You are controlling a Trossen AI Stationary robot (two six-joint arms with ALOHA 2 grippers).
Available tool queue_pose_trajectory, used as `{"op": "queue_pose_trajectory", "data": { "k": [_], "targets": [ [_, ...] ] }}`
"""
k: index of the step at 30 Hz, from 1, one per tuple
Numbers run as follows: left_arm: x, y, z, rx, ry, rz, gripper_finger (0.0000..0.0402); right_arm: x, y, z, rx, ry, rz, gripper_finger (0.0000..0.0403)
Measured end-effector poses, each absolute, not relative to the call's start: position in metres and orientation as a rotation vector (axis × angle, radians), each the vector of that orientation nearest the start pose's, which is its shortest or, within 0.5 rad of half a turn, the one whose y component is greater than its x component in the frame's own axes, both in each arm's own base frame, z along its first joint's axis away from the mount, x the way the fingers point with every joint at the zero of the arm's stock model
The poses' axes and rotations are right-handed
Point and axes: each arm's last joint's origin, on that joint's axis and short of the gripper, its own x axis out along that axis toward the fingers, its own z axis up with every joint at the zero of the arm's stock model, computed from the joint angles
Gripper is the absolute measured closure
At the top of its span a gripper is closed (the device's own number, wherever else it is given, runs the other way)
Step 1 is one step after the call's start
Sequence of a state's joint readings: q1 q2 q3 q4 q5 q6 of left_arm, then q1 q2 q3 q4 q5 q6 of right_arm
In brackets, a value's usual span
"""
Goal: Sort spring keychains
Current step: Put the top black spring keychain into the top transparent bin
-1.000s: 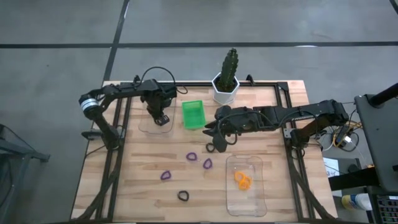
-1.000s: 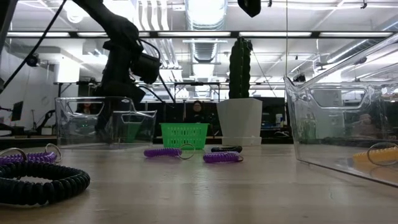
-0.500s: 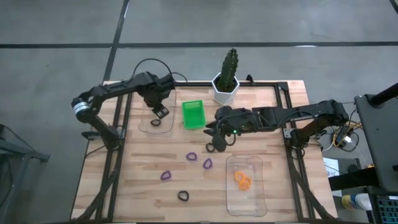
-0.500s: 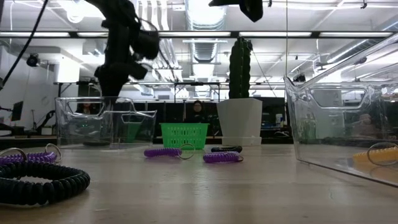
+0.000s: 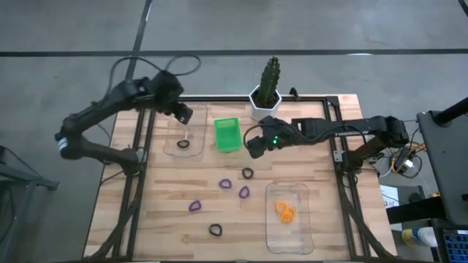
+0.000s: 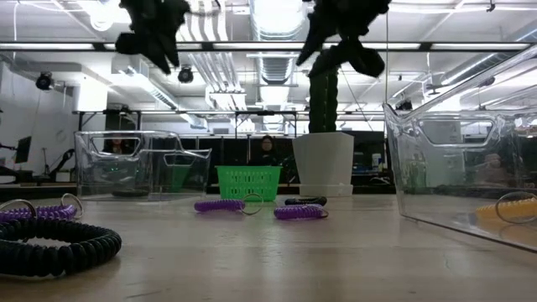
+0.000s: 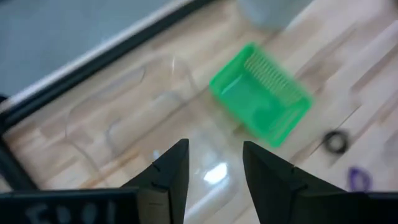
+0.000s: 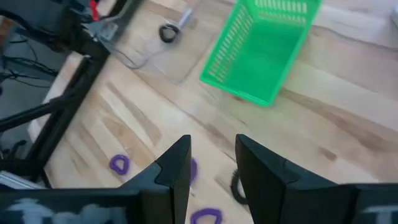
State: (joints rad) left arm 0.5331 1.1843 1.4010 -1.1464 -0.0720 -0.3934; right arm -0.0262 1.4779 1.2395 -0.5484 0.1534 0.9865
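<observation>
Sort looks roughly half done. Orange keychains [image 5: 285, 211] sit in the clear tray [image 5: 288, 245] at near right, two or three tangled together, can't count exactly. One black keychain [image 5: 183, 145] is in the far-left clear tray [image 5: 170, 150].

Left loose on the desk [image 5: 168, 219]: three purple keychains [image 5: 225, 183] in a loose line mid-desk, a black keychain [image 5: 248, 174] just below the right arm, and another black one [image 5: 215, 230] at the near edge. So five to go. Green bin [image 5: 227, 134] looks empty.

Left claw [image 5: 183, 113] is raised over the far edge of the left tray, fingers apart, holding nothing. Right claw [image 5: 252, 146] hovers just right of the green bin, fingers [image 8: 174, 165] apart too, nothing between them. The loose black keychain near it is my guess for the next pick.

View differences:
- High view gives the whole layout and the count.
- Low view shows both claws well up off the desk, and the near black keychain [image 6: 50, 246] large in front, but it hides what sits inside the left tray.
- Right wrist view confirms the black keychain [image 8: 168, 32] in the left tray and the bare bottom of the green bin [image 8: 261, 50].
- Left wrist view catches the loose black one [image 7: 336, 141] beyond the bin.
</observation>
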Motion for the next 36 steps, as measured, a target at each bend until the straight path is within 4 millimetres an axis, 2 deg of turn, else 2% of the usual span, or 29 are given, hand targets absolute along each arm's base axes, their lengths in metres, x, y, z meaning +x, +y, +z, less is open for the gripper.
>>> {"op": "queue_pose_trajectory", "data": {
  "k": [3, 8, 14, 19, 23, 28, 36],
  "targets": [
    [0.161, 0.097, 0.398, -0.573, 0.669, 0.731, 0.0259, 0.319, -0.017, 0.287, 0.912, 0.700, -0.544, 0.0284],
    [0.143, 0.085, 0.418, -0.577, 0.481, 0.710, 0.0259, 0.338, -0.018, 0.262, 0.927, 0.854, -0.544, 0.0284],
    [0.130, 0.077, 0.431, -0.570, 0.363, 0.686, 0.0259, 0.363, -0.017, 0.232, 0.884, 1.061, -0.534, 0.0263],
    [0.128, 0.076, 0.432, -0.591, 0.341, 0.686, 0.0259, 0.377, -0.016, 0.210, 0.851, 1.232, -0.543, 0.0220],
    [0.129, 0.076, 0.432, -0.590, 0.348, 0.686, 0.0259, 0.388, -0.015, 0.193, 0.847, 1.305, -0.517, 0.0198],
    [0.132, 0.078, 0.430, -0.595, 0.358, 0.683, 0.0259, 0.396, -0.010, 0.170, 0.830, 1.404, -0.504, 0.0198],
    [0.134, 0.077, 0.425, -0.610, 0.390, 0.648, 0.0259, 0.399, -0.008, 0.155, 0.792, 1.445, -0.504, 0.0217]
  ]
}}
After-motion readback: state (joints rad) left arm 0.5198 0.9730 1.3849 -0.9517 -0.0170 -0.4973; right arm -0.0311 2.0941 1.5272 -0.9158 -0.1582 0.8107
